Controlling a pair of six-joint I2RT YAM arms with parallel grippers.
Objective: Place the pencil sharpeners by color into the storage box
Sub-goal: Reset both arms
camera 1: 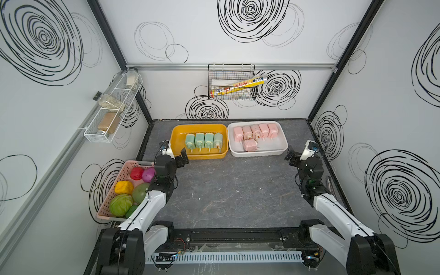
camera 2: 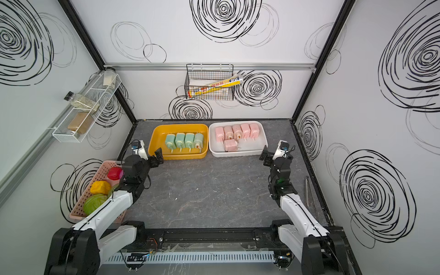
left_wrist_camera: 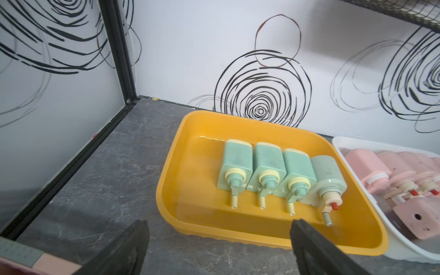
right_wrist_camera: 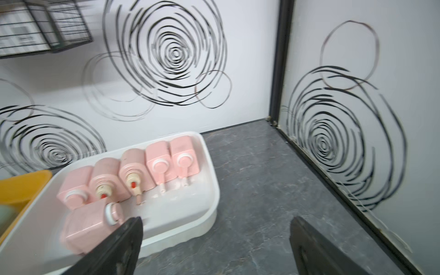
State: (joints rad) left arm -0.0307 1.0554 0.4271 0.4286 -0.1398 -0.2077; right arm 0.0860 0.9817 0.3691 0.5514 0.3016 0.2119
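Four green sharpeners [camera 1: 204, 141] lie side by side in a row inside the yellow tray [camera 1: 207, 156], touching one another, with their nozzles toward its near rim. The one at the row's right end is paler and shows a red tip at its nozzle.

The white tray [camera 1: 259, 154] sits on the bench [camera 1: 233, 190] just beside the yellow tray, on the robot's right. It holds six pink sharpeners [camera 1: 256, 131]: five in a row parallel to the green ones, and one lying crosswise in front of that row.

The left end effector [camera 1: 182, 158] hangs at the yellow tray's near left corner, jaws spread wide with nothing between them. The right end effector [camera 1: 291, 157] hangs past the white tray's right side, well apart from the yellow tray, also spread wide and empty.

A pink basket [camera 1: 108, 202] of toy fruits stands left of the yellow tray, nearer the robot.
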